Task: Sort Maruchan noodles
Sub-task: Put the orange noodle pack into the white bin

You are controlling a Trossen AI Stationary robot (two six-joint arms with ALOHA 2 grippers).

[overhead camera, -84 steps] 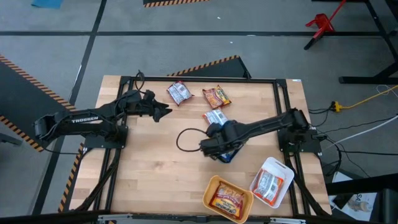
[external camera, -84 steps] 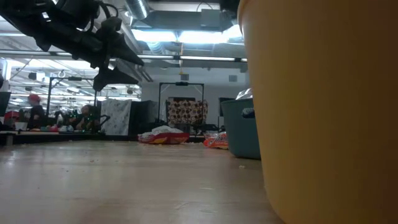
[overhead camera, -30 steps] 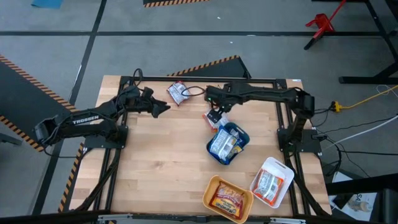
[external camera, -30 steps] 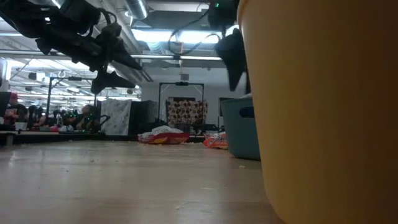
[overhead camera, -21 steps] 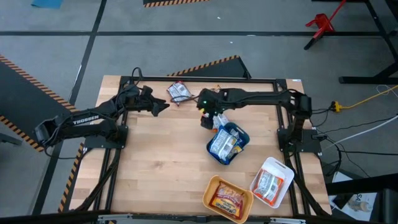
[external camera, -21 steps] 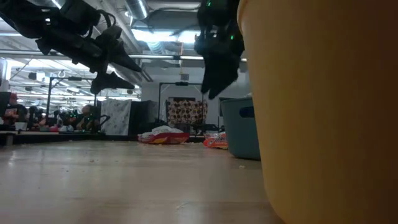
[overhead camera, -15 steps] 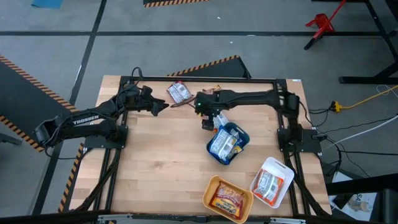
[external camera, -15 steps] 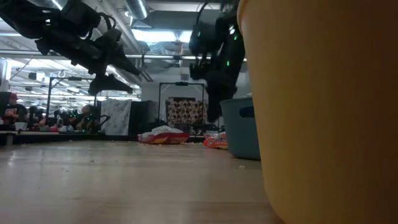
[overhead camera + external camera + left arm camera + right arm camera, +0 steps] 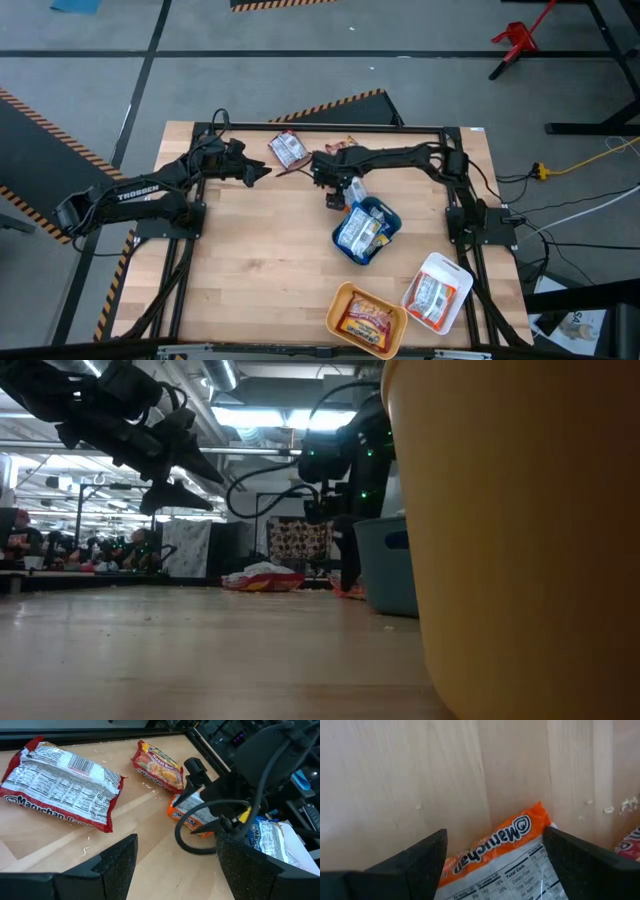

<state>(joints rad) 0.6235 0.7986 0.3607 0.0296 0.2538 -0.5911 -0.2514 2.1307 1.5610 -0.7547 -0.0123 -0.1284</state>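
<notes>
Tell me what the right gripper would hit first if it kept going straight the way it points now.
Most likely the orange packet. The right gripper points down with open fingers on either side of that packet's end, and the packet lies flat on the table. How much gap remains above it is hard to judge.

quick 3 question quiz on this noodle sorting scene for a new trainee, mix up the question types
1. True or false: the right gripper hangs with open fingers above the orange packet.
2. Multiple choice: the teal tray holds A) a blue-and-white packet, B) an orange packet, C) nothing.
3. Fill in: in the left wrist view, the left gripper faces a large ___-and-white packet lying label side up on the wooden table.

Key
1. True. The packet lies on the table between the spread fingers, not yet gripped.
2. A.
3. Red.
</notes>
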